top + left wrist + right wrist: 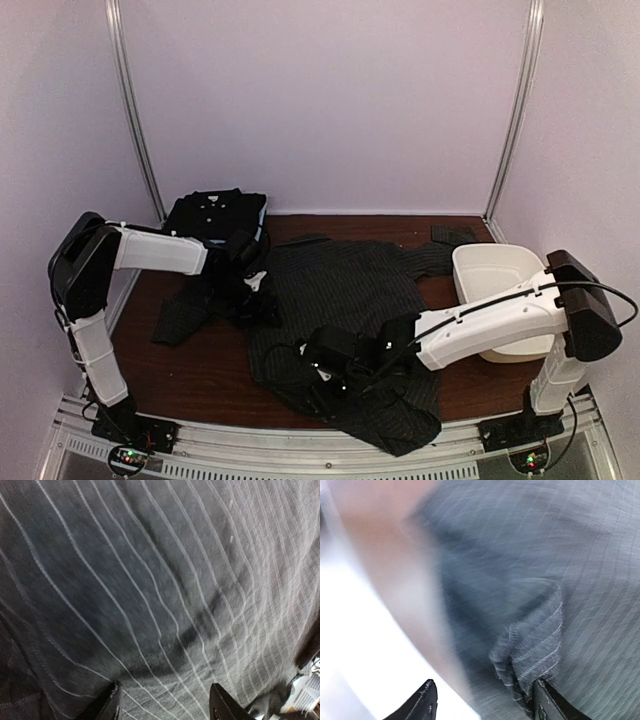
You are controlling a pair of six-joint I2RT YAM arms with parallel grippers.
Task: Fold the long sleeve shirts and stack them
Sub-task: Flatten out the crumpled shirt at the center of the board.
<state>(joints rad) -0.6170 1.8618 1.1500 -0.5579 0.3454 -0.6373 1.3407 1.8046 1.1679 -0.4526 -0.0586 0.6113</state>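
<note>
Right wrist, right tool (pixel 484 691) spread beside a pinstriped shirt (pixel 536 642) fold, left tool (pixel 165 689) spread over its cloth.

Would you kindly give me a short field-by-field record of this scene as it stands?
pinstriped shirt: spread out and rumpled, middle of the table
folded black shirt: back left corner
white tub: right side
left claw: open, close over the pinstriped cloth
right claw: open, a raised fold of cloth near one finger
progress: pinstriped shirt not yet folded or stacked
</note>
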